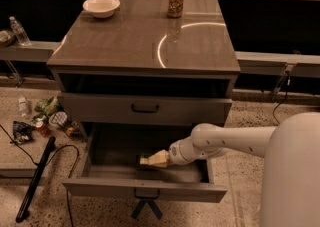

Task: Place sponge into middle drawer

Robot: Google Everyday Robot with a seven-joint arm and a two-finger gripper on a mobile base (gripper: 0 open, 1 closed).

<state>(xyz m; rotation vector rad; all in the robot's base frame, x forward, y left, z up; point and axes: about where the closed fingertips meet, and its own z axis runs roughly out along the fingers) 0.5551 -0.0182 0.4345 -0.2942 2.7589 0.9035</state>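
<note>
My end effector (150, 160): lower centre of frame. Non-task stuff: desk (125, 46) top carries a white bowl (101, 6) at upper left and a can (175, 0) at top centre, well apart. Shut grey front (100, 107) with a dark handle mid-frame. Plastic bottle (19, 30) at left edge. Litter (47, 118) on the floor left of the desk, black pole (35, 183) lying lower left.

No legible txt; can (175, 0) label unreadable. Gripper (156, 159) holds sponge (144, 160) in open middle drawer (145, 190).
</note>
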